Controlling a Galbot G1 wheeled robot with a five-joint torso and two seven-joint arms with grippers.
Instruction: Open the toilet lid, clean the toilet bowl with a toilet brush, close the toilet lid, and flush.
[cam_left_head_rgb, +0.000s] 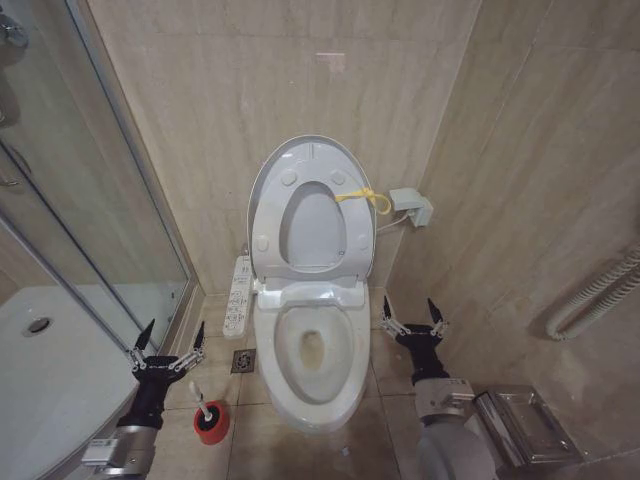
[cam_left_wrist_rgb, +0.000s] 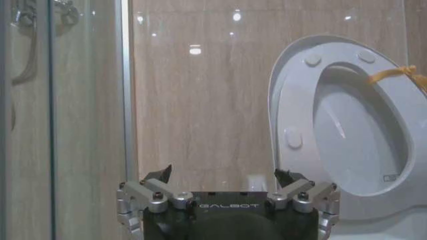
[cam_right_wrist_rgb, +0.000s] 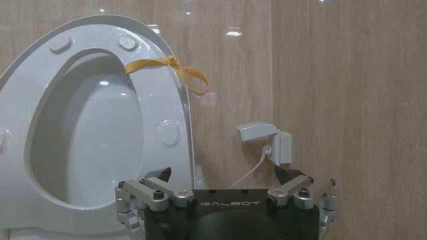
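Note:
The toilet lid (cam_left_head_rgb: 312, 150) stands upright against the back wall with the ring seat (cam_left_head_rgb: 268, 225) raised in front of it. A yellow cord (cam_left_head_rgb: 365, 197) hangs at their edge. Below them the toilet bowl (cam_left_head_rgb: 345, 385) lies uncovered. The toilet brush (cam_left_head_rgb: 204, 408) stands in its red holder (cam_left_head_rgb: 211, 426) on the floor left of the bowl. My left gripper (cam_left_head_rgb: 175, 335) hovers open just above and left of the brush. My right gripper (cam_left_head_rgb: 410, 310) is open on the bowl's right side. The wrist views show the left gripper (cam_left_wrist_rgb: 223, 172) and the right gripper (cam_right_wrist_rgb: 221, 171) facing the raised lid (cam_right_wrist_rgb: 100, 135), both holding nothing.
A glass shower screen (cam_left_head_rgb: 90, 200) and white shower tray (cam_left_head_rgb: 40, 370) close off the left. A control panel (cam_left_head_rgb: 239, 295) and a floor drain (cam_left_head_rgb: 244, 360) sit beside the bowl. A wall box (cam_left_head_rgb: 411, 206), a hose (cam_left_head_rgb: 600, 295) and a metal box (cam_left_head_rgb: 530, 425) are on the right.

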